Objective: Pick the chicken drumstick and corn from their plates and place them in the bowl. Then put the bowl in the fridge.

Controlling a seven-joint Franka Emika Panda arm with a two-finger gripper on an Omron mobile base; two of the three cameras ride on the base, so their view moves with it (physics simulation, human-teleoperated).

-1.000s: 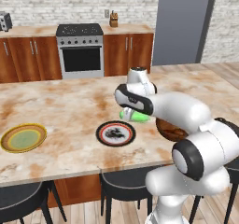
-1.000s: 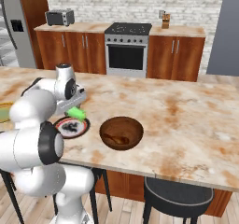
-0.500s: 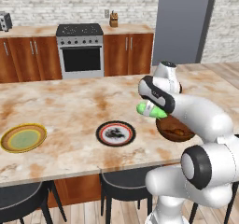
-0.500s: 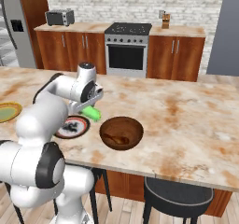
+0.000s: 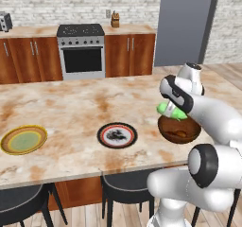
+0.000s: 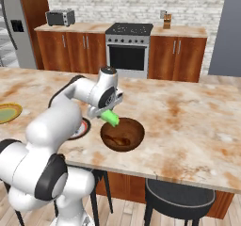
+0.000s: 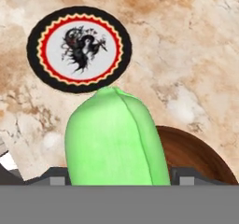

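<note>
My gripper (image 5: pixel 171 110) (image 6: pixel 109 116) (image 7: pixel 116 176) is shut on the corn (image 5: pixel 170 111) (image 6: pixel 110 117) (image 7: pixel 114 139), a bright green cob. It hangs just above the far-left rim of the dark brown bowl (image 5: pixel 179 130) (image 6: pixel 123 134) (image 7: pixel 196 155). A reddish-brown piece, the chicken drumstick (image 5: pixel 177 134) (image 6: pixel 117 140), lies inside the bowl. The black-rimmed plate (image 5: pixel 117 135) (image 7: pixel 79 48) sits bare to the bowl's left, partly behind my arm in the right base view. The yellow-rimmed plate (image 5: pixel 23 139) (image 6: pixel 6 112) lies far left, bare. The fridge (image 6: pixel 13 46) stands at the back left.
The marble island counter (image 5: pixel 71 108) (image 6: pixel 188 112) carries everything. Dark stools (image 5: pixel 120 186) (image 6: pixel 181 199) stand along its near edge. A steel oven (image 5: pixel 81 51) (image 6: pixel 126 51) and a toaster (image 6: pixel 60 17) are on the back wall. A tall grey panel (image 5: pixel 186 25) rises at the back right.
My arm has swung right with the corn in the gripper, from above the black-rimmed plate to over the bowl's rim. The plates and the bowl have stayed put.
</note>
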